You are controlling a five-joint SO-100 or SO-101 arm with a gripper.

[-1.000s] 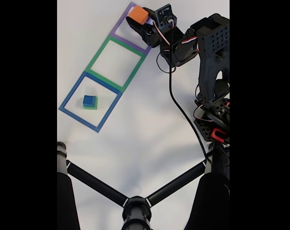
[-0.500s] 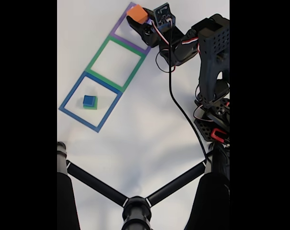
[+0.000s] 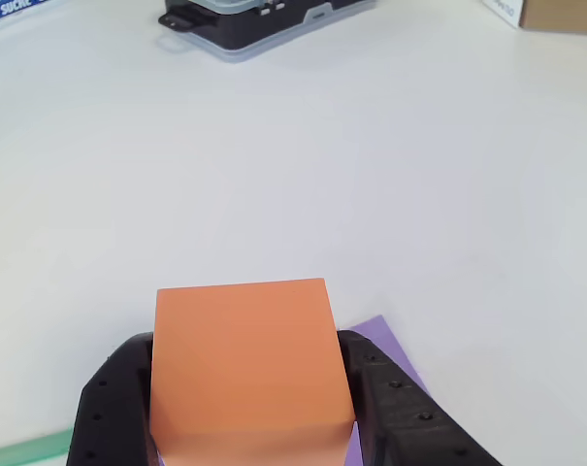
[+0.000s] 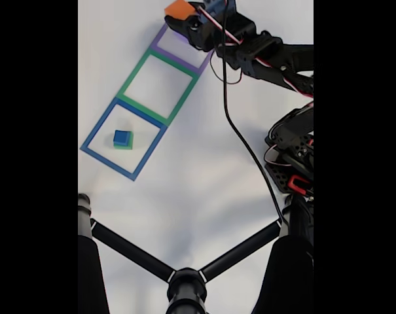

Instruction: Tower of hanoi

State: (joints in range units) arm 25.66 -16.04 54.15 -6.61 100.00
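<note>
The gripper squeezes the orange block at the bottom of the frame, above a purple piece.

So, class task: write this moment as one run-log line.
gripper: shut on orange block | position: far end of purple frame | blue cube: on green block in blue frame | green frame: nothing inside

Orange block: matt foam-like surface, smooth, no sheen. End effector: black plastic, dull finish, dotted with small pits along both fingers. Worktop: white, smooth, matt. Case at far edge: glossy clear plastic lid, dark base.
</note>
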